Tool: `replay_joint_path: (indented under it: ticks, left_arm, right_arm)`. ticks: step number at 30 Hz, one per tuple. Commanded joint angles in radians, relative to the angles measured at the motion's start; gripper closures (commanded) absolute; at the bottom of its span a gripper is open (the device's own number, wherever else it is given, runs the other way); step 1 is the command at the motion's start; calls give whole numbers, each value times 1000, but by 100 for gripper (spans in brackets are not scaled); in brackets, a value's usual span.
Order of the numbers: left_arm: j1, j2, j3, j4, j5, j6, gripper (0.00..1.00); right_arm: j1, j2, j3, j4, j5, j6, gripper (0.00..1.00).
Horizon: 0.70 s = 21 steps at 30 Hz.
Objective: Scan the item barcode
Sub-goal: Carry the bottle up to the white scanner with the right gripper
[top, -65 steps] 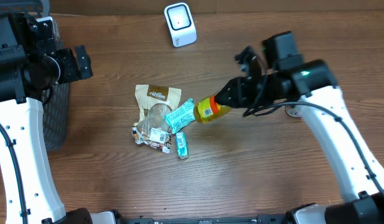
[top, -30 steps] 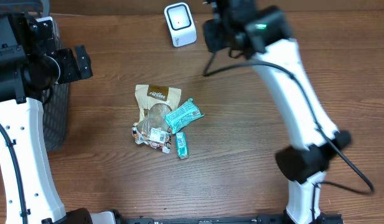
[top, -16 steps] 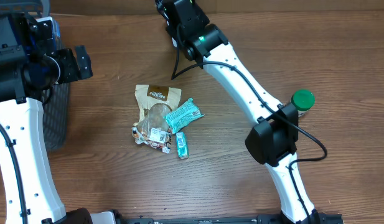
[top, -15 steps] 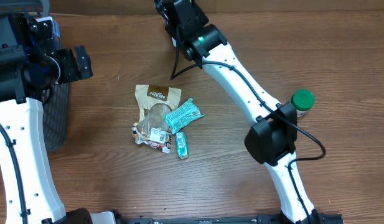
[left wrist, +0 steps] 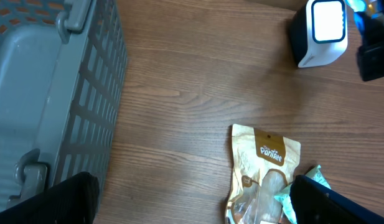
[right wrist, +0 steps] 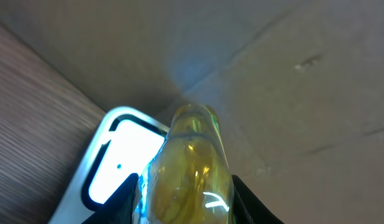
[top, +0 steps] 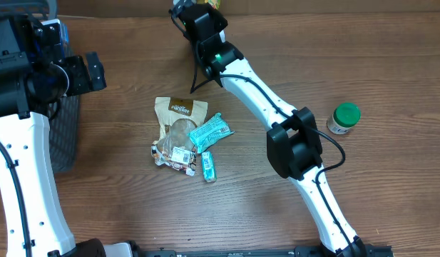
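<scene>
Wooden tabletop (top: 134, 86): right claw (right wrist: 184, 198) grips yellow bottle (right wrist: 192, 149).

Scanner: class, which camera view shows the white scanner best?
Left wrist: the scanner stands clear and unobstructed on the table. Right wrist shows it partly hidden behind the yellow bottle; overhead, the right arm covers it.

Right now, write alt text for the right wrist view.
The right claw holds a yellow bottle directly in front of a white scanner whose window is lit. A wood table shows at left.
</scene>
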Motion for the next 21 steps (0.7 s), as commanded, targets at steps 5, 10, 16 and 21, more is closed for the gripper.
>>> replay_joint_path:
  ticks: [5,10,16,21]
  left_arm:
    - [-3,2,11,3,-2,-6,0]
    - [-3,2,11,3,-2,-6,0]
    - [-3,2,11,3,-2,-6,1]
    - [-3,2,11,3,-2,-6,0]
  right_arm:
    - [-9,7,13,35,39,-157,73]
    - [-9,7,13,35,14,-158,73]
    - [-11,7,13,38,14,-157,73]
    - [-15,7,13,38,14,-157,73]
